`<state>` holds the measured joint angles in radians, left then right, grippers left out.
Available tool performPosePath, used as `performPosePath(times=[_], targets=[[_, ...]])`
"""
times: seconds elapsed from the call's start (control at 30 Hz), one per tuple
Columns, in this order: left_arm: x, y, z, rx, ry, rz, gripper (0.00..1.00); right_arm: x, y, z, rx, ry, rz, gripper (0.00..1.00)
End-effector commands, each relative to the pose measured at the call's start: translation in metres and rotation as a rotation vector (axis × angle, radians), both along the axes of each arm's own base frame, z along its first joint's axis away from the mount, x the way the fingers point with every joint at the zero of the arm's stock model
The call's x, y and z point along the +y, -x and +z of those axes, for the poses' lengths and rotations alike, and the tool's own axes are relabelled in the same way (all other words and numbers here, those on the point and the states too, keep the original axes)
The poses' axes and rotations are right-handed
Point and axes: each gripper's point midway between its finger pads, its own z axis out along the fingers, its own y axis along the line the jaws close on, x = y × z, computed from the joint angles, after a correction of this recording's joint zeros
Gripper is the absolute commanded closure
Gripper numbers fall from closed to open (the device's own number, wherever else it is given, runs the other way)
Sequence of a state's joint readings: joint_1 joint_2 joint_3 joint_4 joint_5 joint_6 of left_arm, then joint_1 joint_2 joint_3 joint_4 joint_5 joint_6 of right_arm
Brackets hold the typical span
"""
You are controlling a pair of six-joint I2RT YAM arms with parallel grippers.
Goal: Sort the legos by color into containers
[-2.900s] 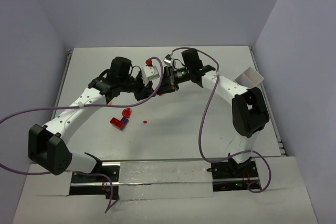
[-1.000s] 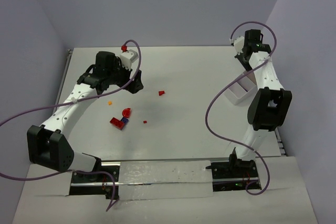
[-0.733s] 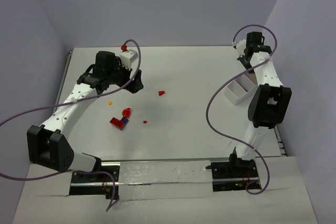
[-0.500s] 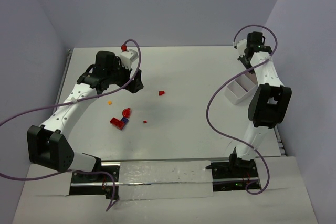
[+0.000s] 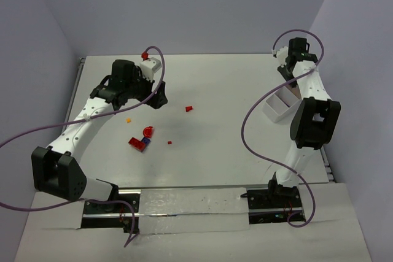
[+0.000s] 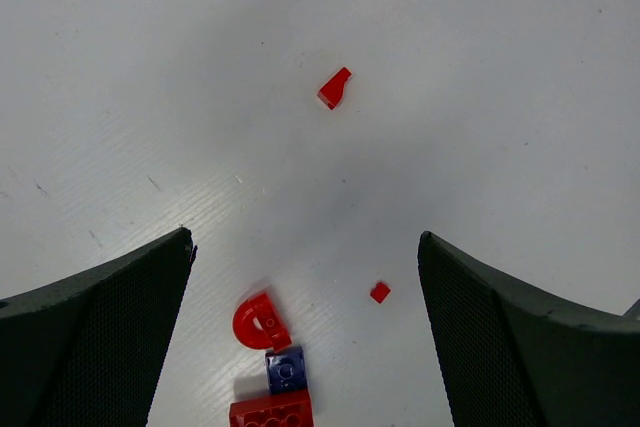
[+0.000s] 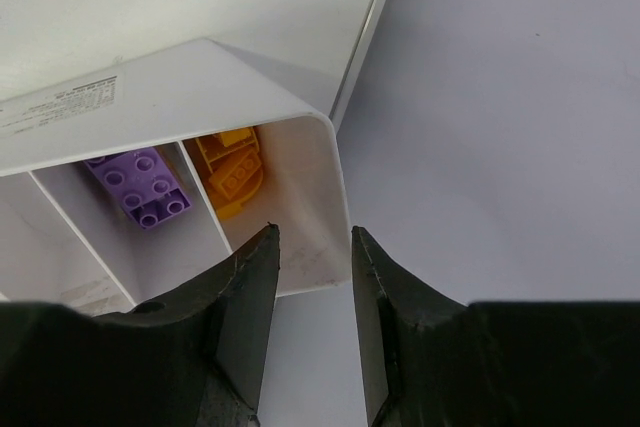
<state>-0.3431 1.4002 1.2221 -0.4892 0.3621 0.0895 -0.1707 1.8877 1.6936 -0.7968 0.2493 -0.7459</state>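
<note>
Item 1, left gripper (image 6: 305, 237): fingers spread wide, holding nothing, hanging above the table (image 5: 233, 90). Item 2, red wedge lego (image 6: 335, 88): on the table ahead of the fingertips, roughly centred between the 2 fingers, well clear of both. Item 3, small red lego (image 6: 380, 292): between the fingers, nearer the one on the right of the wrist view, touching neither. Item 4, red arch lego (image 6: 260, 321): between the fingers, nearer the other one; just behind it toward the palm lies a dark blue-purple lego (image 6: 286, 369), touching a red brick (image 6: 270, 411) cut by the frame edge. Item 5, orange lego (image 5: 128, 120): seen only from above, beside the left arm, outside the fingers' span. Item 6, right gripper (image 7: 312, 232): fingers parted a little, pinching nothing. Item 7, container (image 7: 200, 77): directly beneath that gripper, its end wall in the gap close to 1 finger; contact not discernible. The end compartment holds orange legos (image 7: 230, 172); the next holds 1 purple lego (image 7: 145, 187).
</note>
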Motion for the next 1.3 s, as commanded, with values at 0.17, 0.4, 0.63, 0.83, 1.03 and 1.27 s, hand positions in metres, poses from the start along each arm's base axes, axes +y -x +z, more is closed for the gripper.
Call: performPosePath(times=[0.17, 0.4, 0.63, 0.83, 1.03, 1.27], targets=[[0.041, -0.023, 0.022, -0.078, 0.023, 0.149, 0.01, 0.033, -0.003, 0.037, -0.074, -0.127, 0.023, 0.56], [0.108, -0.027, -0.032, 0.012, -0.171, 0.286, 0.08, 0.105, 0.003, 0.085, -0.176, -0.249, 0.11, 0.16], [0.136, -0.001, -0.094, 0.116, -0.296, -0.059, 0.17, 0.184, 0.019, 0.105, -0.182, -0.452, 0.202, 0.0], [0.162, -0.01, -0.13, 0.16, -0.356, -0.135, 0.27, 0.213, 0.031, 0.106, -0.176, -0.53, 0.227, 0.0], [0.16, -0.013, -0.151, 0.12, -0.37, -0.32, 0.39, 0.214, 0.036, 0.094, -0.147, -0.539, 0.214, 0.0], [0.153, -0.02, -0.164, 0.109, -0.324, -0.45, 0.42, 0.211, 0.037, 0.09, -0.138, -0.523, 0.208, 0.0]])
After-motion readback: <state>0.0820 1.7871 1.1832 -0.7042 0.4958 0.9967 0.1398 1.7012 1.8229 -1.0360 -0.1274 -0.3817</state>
